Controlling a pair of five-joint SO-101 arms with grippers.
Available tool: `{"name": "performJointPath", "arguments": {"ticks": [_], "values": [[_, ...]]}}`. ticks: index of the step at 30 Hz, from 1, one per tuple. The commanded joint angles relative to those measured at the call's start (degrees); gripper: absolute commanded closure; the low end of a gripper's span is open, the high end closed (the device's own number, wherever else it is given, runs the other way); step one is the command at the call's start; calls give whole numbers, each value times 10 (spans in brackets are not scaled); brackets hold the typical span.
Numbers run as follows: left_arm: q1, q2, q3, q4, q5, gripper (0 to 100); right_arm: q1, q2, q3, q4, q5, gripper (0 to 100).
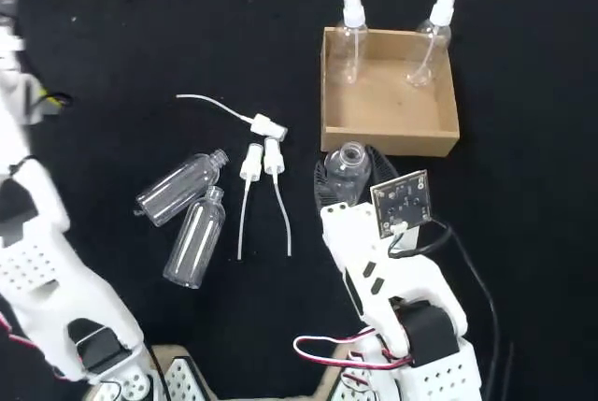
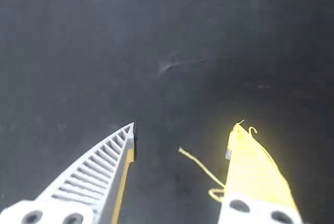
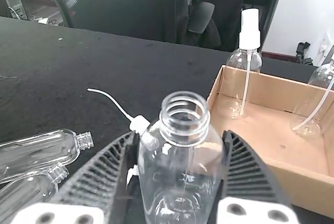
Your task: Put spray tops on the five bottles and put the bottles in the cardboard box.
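Item: one clear, uncapped plastic bottle (image 3: 180, 177), upright, clamped at the shoulder between both jaws of the right end effector (image 3: 180, 134), held up above the black counter (image 1: 542, 186) just beside the front wall of the shallow brown cardboard box (image 1: 388, 139), at its 6 o'clock. In the box: two clear bottles already fitted with white spray tops, one at 11 o'clock (image 1: 351, 36), one at 1 o'clock (image 1: 432, 41). Loose stock, at 9 o'clock of the held bottle: three white spray tops with long dip tubes (image 1: 266, 125) (image 1: 252, 163) (image 1: 273, 156), the last two touching. Beyond them are two uncapped clear bottles lying on their sides (image 1: 182, 188) (image 1: 196, 237). Left end effector (image 2: 183, 130): jaws spread, empty, over bare counter. Hazards, as judged: the smooth thin wall may slip or buckle under the clamp when a top is pressed on; a curved dip tube may miss the narrow neck; lifting one of the touching tops may drag its neighbour.
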Motion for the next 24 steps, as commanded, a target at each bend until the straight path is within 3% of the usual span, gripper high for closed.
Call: {"name": "performJointPath", "arguments": {"ticks": [1,8,15,21,24], "values": [[-36,36,-125,46,13,722,-6,6,0,4,-2,808],[-26,92,-276,136,-16,722,-5,6,-2,4,-2,808],[103,154,-344,143,-25,720,-5,6,1,4,-2,808],[221,196,-365,146,-195,721,-5,6,1,4,-2,808],[257,208,-375,147,-244,720,-5,6,0,4,-2,808]]}}
